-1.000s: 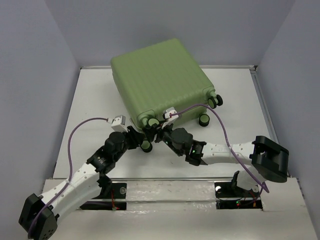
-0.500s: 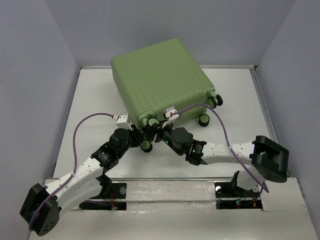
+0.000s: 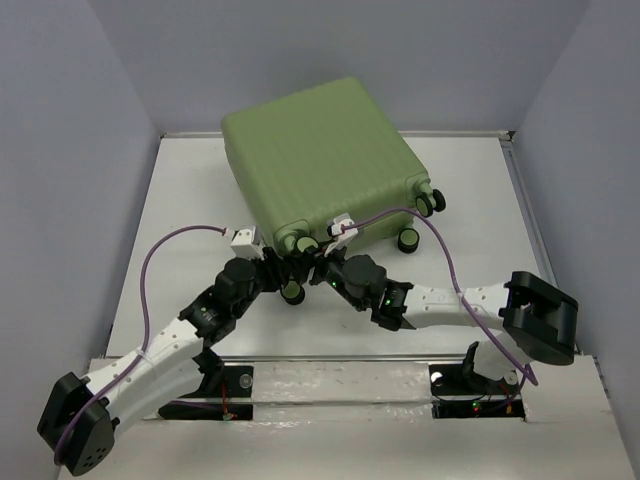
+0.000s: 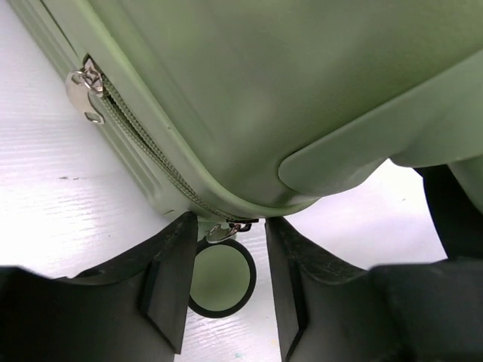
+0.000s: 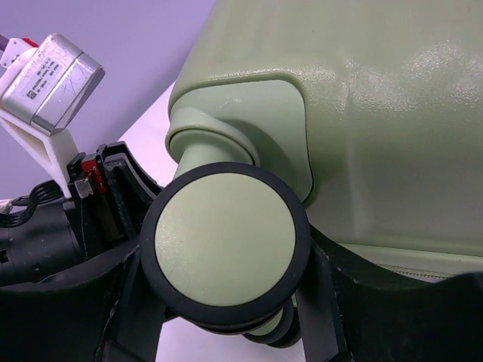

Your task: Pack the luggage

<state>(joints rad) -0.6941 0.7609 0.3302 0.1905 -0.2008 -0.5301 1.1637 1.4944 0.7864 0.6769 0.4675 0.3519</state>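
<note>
Left gripper (image 4: pixel 229 241) is hanging half-open around the zipper pull (image 4: pixel 221 233) on the suitcase (image 3: pixel 320 160), right gripper (image 5: pixel 230 260) is clamping a caster wheel (image 5: pixel 225 226).

A lab test cell: plain grey panel walls (image 3: pixel 70 150) enclose a white table (image 3: pixel 190 200) carrying cabled robot arms (image 3: pixel 160 355).

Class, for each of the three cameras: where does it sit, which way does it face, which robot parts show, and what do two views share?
Top: above and behind the arms, looking down on table, suitcase, left gripper and right gripper.
Left wrist: low beside the suitcase, facing its zipper; own fingers flank a zipper pull.
Right wrist: at a suitcase corner; own fingers flank a wheel.
Shared: all views show the suitcase.
</note>
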